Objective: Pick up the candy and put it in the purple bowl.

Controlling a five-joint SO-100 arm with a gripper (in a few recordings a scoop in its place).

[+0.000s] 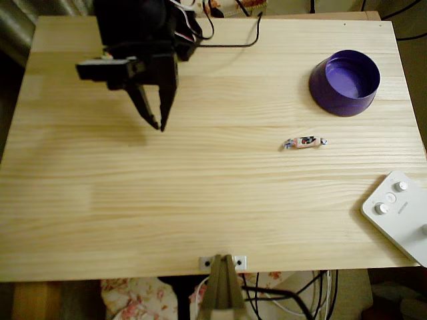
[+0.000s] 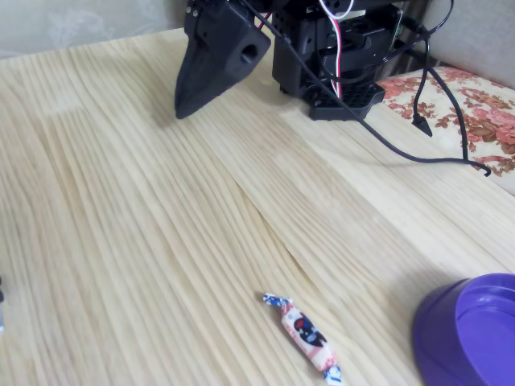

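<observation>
Item one, the bench (image 1: pixel 200 220): pale pine boards, grain running across the overhead view, bare over most of its surface.

Item two, the arm's gripper (image 1: pixel 155 122): black, hanging over the upper left part of the bench in the overhead view, tips pointing down. The jaws are shut, the two tips together, pinching nothing. In the fixed view the gripper (image 2: pixel 193 100) reads as one dark tapered block above the wood, with the arm's base and its wiring behind.

Item three, the candy (image 1: pixel 304 142): a small wrapped sweet, pinkish-white with dark markings and blue-tinted twisted ends. It lies flat on the bench, lengthwise across the overhead view, well apart from the gripper and near the bowl, below and a little left of it. In the fixed view the candy (image 2: pixel 306 336) lies on a slant, just left of the bowl's wall, not touching.

Item four, the purple bowl (image 1: pixel 325 85): round plastic, sloping sides, lighter violet inside, nothing in it, at the upper right of the overhead view.

Item five, a white device with round knobs (image 1: pixel 399 215), at the lower right edge; no part in the task.

Handling note, as judgement: the candy looks very light, its wrapper slick and crinkly, the twisted ends soft and likely to slip. Best taken across the firm middle, jaws closing on the short width.
</observation>
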